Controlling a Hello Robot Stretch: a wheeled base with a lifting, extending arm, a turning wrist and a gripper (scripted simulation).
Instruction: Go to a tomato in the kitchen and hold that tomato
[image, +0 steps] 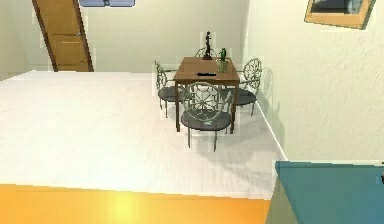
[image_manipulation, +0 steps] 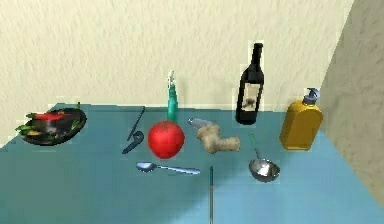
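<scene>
The tomato (image_manipulation: 166, 139) was found set on the blue counter (image_manipulation: 60, 190) beside a spoon (image_manipulation: 165, 168), seemingly laid out for cooking, while the gripper's state could not be told.

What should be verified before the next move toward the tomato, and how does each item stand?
1. Tomato on the blue counter, within the arm side view: ok.
2. Tomato apart from the spoon in front: ok.
3. Gap between tomato and green bottle behind it: cannot tell.
4. Wine bottle upright, well aside: ok.
5. Tomato lifted off the counter: not ok, it rests there.
</scene>
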